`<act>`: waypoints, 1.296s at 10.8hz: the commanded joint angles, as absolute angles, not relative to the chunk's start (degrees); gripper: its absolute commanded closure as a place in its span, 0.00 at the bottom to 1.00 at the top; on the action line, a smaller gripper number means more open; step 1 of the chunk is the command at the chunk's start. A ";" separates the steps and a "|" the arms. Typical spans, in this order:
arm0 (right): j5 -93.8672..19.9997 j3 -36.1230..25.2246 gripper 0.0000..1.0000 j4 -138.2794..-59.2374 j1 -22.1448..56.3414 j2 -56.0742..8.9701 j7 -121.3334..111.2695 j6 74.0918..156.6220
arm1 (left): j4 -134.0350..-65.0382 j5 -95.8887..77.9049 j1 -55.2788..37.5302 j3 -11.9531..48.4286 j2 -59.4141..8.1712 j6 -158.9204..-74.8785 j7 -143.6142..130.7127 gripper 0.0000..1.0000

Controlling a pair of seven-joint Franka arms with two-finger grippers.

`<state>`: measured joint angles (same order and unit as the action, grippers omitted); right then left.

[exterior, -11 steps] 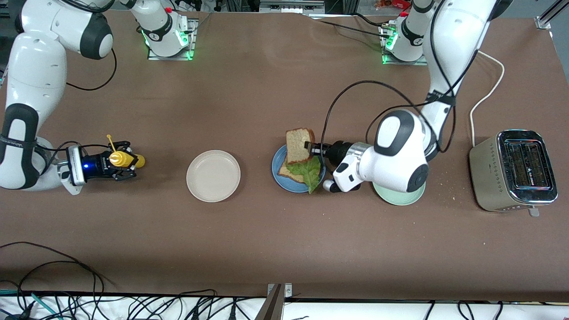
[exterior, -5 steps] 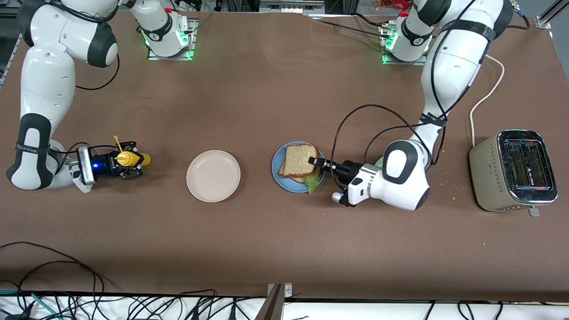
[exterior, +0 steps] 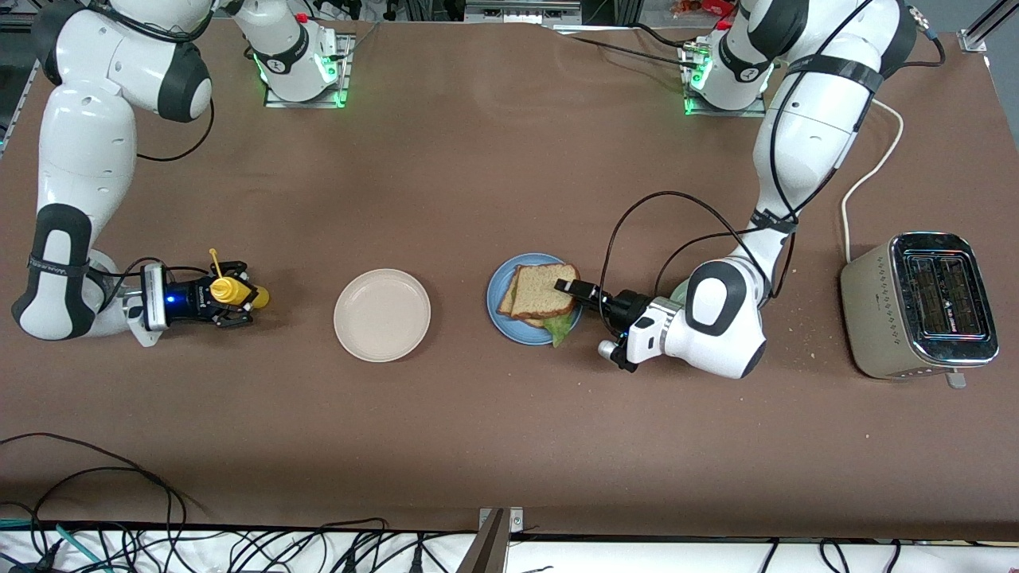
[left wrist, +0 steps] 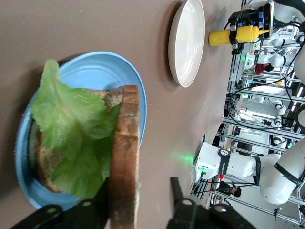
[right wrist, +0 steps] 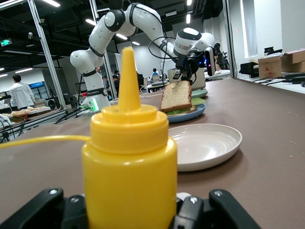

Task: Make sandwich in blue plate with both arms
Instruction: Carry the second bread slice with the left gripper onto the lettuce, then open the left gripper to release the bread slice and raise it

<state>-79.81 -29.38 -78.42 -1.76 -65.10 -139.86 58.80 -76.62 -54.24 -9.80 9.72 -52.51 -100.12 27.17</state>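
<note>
The sandwich sits on the blue plate [exterior: 495, 312] mid-table. A top slice of toast [exterior: 541, 288] lies tilted over the lettuce leaf [exterior: 561, 326] and the bottom slice [exterior: 506, 301]. My left gripper [exterior: 569, 288] is at the plate's edge toward the left arm's end, open. In the left wrist view the top slice [left wrist: 124, 157] stands between the jaws of the left gripper [left wrist: 138, 191], against one finger and with a gap to the other. My right gripper [exterior: 227, 301] is shut on a yellow squeeze bottle [exterior: 231, 291] standing at the right arm's end of the table, close up in its wrist view [right wrist: 128, 162].
A beige plate [exterior: 382, 314] lies between the bottle and the blue plate. A pale green plate [exterior: 677, 290] is mostly hidden under the left arm. A steel toaster [exterior: 919, 306] with a white cord stands at the left arm's end.
My left gripper has lowered the top slice from upright down onto the lettuce and opened. My right gripper has lowered the bottle a little.
</note>
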 commanded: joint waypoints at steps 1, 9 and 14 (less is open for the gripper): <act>-81.21 -30.24 1.00 -77.52 -1.23 -66.53 -140.19 58.54 | -76.82 -56.60 -10.37 9.49 -53.08 -101.33 36.08 0.00; -81.12 -31.63 0.01 -77.43 -1.14 -66.53 -135.54 58.36 | -75.76 -48.89 -10.46 8.17 -51.86 -101.43 36.74 0.00; -79.81 -37.70 0.01 -77.43 -1.40 -66.62 -135.53 57.57 | -73.57 -33.86 -13.53 8.70 -48.88 -101.78 18.92 0.00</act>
<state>-79.88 -35.07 -78.42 -1.46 -65.72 -136.56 58.88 -73.95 -39.89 -11.65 8.79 -51.29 -101.34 27.03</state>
